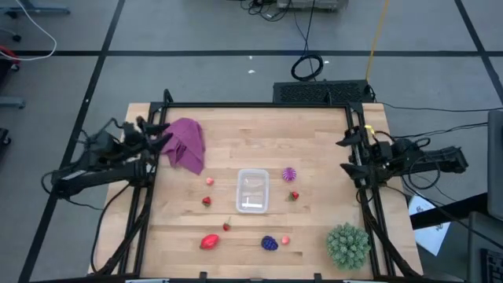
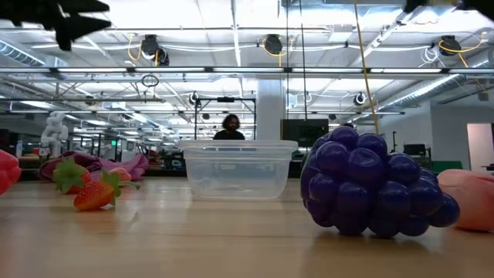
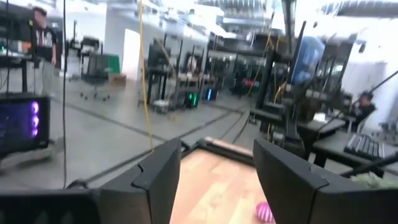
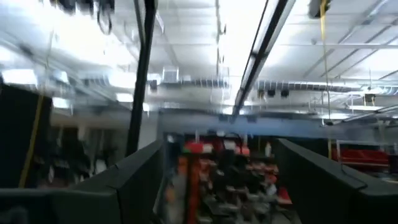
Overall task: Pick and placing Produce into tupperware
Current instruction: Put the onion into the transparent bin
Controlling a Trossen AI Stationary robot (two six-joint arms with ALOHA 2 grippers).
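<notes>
Wrist views: both hands open, empty.

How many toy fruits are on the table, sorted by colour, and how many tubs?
Small red berries: 4, others at
Larger red piece: 1
Dark purple fruit: 1
Spiky magenta fruit: 1
Pink fruit: 1
Clear tub: 1
Total: 9

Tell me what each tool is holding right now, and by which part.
Nothing is held. The left tool and right tool both stand open and empty at the table's sides, away from the small clear plastic rectangular tub.
</notes>
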